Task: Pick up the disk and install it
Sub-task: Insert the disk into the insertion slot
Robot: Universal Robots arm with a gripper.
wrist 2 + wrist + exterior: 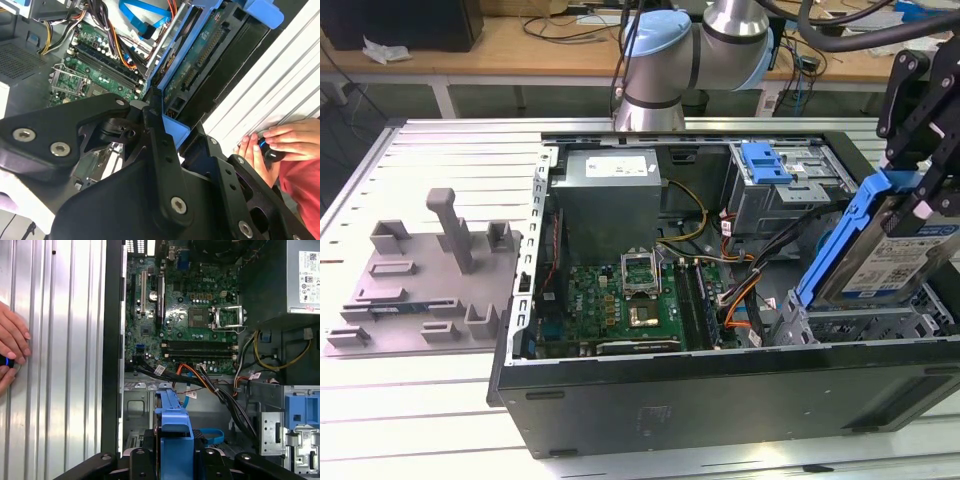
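Reading from the exterior view's left, past the grey parts tray (420,290) and the motherboard (610,300) inside the open computer case (720,400), my gripper (923,195) is at the far right, clamped shut on the disk (898,262). The disk hangs tilted, its long axis sloping down toward the exterior view's left. Its lower end is just above the metal drive cage (850,325) below me.

The exterior view looks down from farther off at the open computer case (720,395) on the surface (430,150), while both wrist views peer closely past the hand (175,442) (176,131) into it, all sharing the motherboard (620,300) (95,67) (190,325).
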